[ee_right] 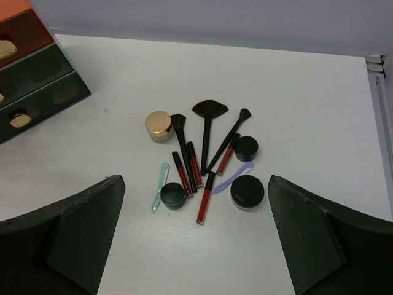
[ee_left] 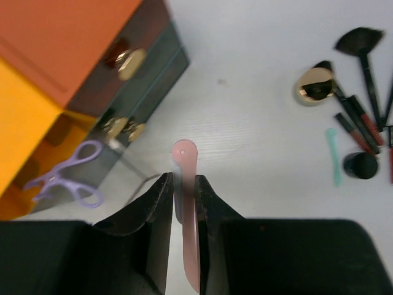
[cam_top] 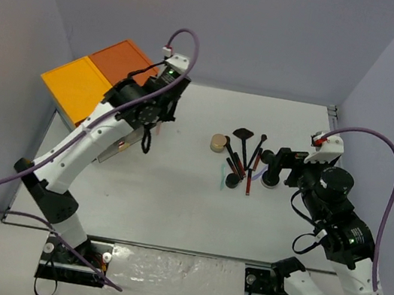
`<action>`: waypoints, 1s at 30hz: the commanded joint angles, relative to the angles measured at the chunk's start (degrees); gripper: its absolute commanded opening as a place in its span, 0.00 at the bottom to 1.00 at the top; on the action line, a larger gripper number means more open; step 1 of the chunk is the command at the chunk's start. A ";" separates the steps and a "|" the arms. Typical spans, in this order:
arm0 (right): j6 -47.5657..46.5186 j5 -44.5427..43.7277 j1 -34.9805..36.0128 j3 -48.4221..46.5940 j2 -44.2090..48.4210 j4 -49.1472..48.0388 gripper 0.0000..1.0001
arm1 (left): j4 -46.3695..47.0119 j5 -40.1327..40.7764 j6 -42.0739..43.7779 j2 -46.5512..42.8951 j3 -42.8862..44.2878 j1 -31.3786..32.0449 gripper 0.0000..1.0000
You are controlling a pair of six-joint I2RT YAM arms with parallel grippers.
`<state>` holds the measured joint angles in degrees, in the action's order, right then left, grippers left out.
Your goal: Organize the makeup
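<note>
My left gripper (ee_left: pixel 183 184) is shut on a flat pink spatula (ee_left: pixel 184 161), held above the table just in front of the drawer cabinet (ee_left: pixel 55 55). In the top view this gripper (cam_top: pixel 142 136) hangs beside the cabinet (cam_top: pixel 91 79). A lavender curler (ee_left: pixel 64 178) lies in an open drawer. The rest of the makeup lies mid-table: a gold-lidded jar (ee_right: pixel 159 125), a fan brush (ee_right: pixel 207 123), red pencils (ee_right: pixel 205 196), round black compacts (ee_right: pixel 247 191), a mint spatula (ee_right: pixel 159 186) and a lavender spatula (ee_right: pixel 233 178). My right gripper (ee_right: pixel 196 233) stands open just short of the pile, holding nothing.
The dark green cabinet with orange and yellow tops stands at the far left, its gold-knobbed drawer fronts (ee_left: pixel 123 128) facing the table. Grey walls close in the back and both sides. The right gripper (cam_top: pixel 274 165) sits at the pile's right edge.
</note>
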<state>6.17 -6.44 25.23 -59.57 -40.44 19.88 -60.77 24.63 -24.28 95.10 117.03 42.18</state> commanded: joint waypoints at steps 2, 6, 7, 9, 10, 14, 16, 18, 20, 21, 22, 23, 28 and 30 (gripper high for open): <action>0.75 0.16 0.43 0.05 1.34 -5.73 1.00 | -3.50 -1.73 6.79 -10.68 -8.48 -9.98 0.00; 0.86 0.46 0.43 0.33 1.94 -5.73 1.00 | 0.39 -4.85 9.95 -15.11 -15.34 -16.41 0.00; 0.93 0.50 0.43 0.37 2.06 -5.73 1.00 | 0.69 -5.15 10.59 -15.26 -16.29 -17.63 0.00; 1.07 0.55 0.43 0.38 2.34 -5.77 1.00 | 1.44 -5.90 11.74 -15.46 -18.31 -20.09 0.01; 1.14 0.55 0.43 0.33 2.53 -5.82 1.00 | 2.04 -6.45 12.14 -15.50 -19.43 -21.20 0.03; 1.41 0.61 0.49 0.51 3.38 -5.67 1.00 | 5.63 -8.78 13.23 -15.85 -22.46 -24.04 0.29; 1.49 0.74 0.43 0.67 3.66 -5.72 1.00 | 6.76 -9.30 13.69 -15.66 -22.97 -24.79 0.37; 1.65 0.82 0.43 0.60 3.96 -5.64 1.00 | 7.69 -9.71 14.01 -15.18 -22.88 -25.49 0.38; 1.65 0.85 0.43 0.60 4.01 -5.64 1.00 | 7.78 -10.75 14.17 -14.38 -21.74 -25.75 0.42; 1.65 0.80 0.43 0.59 4.05 -5.64 1.00 | 7.80 -11.46 14.11 -13.98 -20.94 -25.81 0.45; 1.65 0.63 0.43 0.54 4.05 -5.58 1.00 | 8.02 -12.76 13.44 -13.91 -20.36 -25.59 0.47; 1.65 0.46 0.43 0.46 4.10 -5.55 1.00 | 8.36 -13.37 13.12 -13.93 -19.95 -25.20 0.49; 1.87 -0.84 0.43 0.60 4.67 -5.55 1.00 | 8.66 -9.49 7.11 -11.34 -17.08 -14.38 0.57; 2.04 -1.21 0.43 0.58 4.70 -5.55 1.00 | 9.74 -8.32 4.23 -9.48 -16.46 -8.68 0.57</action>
<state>7.53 -6.13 25.23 -58.85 -35.97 19.03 -54.94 14.18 -14.02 83.37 95.77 22.75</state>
